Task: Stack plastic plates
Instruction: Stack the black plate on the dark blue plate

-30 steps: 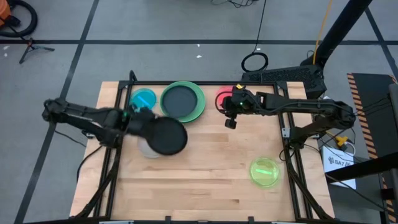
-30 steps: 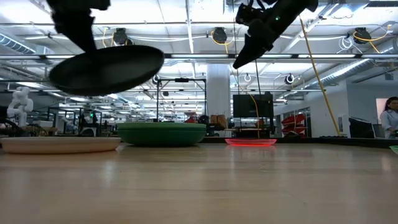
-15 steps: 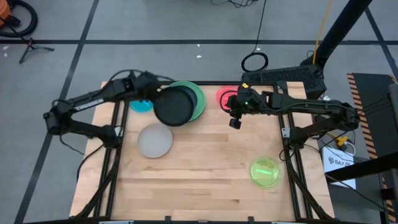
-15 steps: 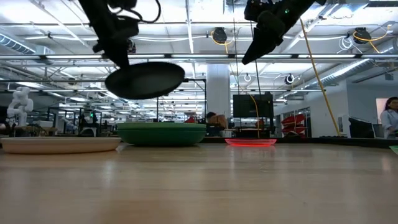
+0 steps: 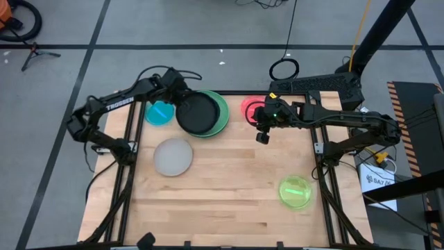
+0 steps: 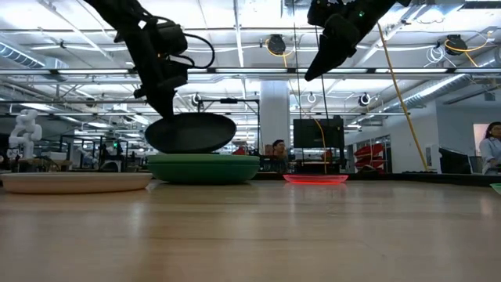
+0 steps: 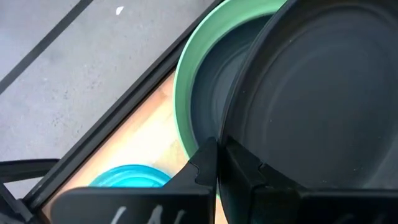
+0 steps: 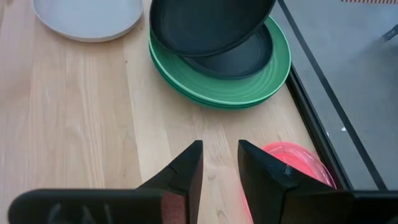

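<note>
A black plate (image 5: 196, 115) hangs in my left gripper (image 5: 177, 99) just over the stack at the table's far edge, where a dark plate (image 7: 208, 81) lies in a green one (image 5: 222, 111). The black plate (image 6: 190, 133) sits close above that green stack (image 6: 203, 168). A blue plate (image 5: 159, 112), a grey plate (image 5: 173, 156), a pink plate (image 5: 250, 108) and a yellow-green plate (image 5: 296, 191) lie flat on the table. My right gripper (image 5: 261, 135) hovers open above the wood beside the pink plate, touching nothing. My left gripper pinches the black plate's rim (image 7: 231, 134) on its far-left side, one finger on each face of the rim. The fingers (image 7: 204, 167) come slanting down from the far left. The plate is slightly tilted; whether it touches the stack below, I cannot tell.
A black frame rail (image 5: 236, 92) runs along the table's far edge just behind the green stack. Bare wood (image 5: 229, 180) fills the middle and near part of the table. The right wrist view shows the green stack (image 8: 249, 81) ahead of my right gripper (image 8: 221, 152).
My left gripper has carried the black plate from above the grey plate toward the far edge and to the right, then down over the green stack. The grey plate stayed on the table and is uncovered now.
</note>
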Controlling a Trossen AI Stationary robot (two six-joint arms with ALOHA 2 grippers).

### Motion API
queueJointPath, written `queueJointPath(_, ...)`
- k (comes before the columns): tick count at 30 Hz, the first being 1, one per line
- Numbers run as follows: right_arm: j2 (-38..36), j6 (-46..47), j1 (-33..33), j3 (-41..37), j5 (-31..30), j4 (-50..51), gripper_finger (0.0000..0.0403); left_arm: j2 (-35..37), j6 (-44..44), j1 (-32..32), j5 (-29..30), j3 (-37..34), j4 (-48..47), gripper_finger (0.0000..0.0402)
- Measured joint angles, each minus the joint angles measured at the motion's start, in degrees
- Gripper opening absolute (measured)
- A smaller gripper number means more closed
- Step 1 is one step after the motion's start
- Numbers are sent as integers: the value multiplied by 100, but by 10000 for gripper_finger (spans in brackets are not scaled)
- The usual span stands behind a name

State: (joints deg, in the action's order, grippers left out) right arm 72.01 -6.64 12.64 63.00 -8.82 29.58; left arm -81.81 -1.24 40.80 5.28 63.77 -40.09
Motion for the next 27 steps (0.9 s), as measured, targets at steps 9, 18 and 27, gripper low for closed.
queueJointPath(9,0,-6,0,0,-3,-66,93,-31,-132,43,-10,0,92,28)
queueJointPath(18,0,-3,0,0,-3,-66,93,-32,-116,43,15,0,366,33)
queueJointPath(27,0,-3,0,0,-2,-63,93,-32,54,43,22,0,388,35)
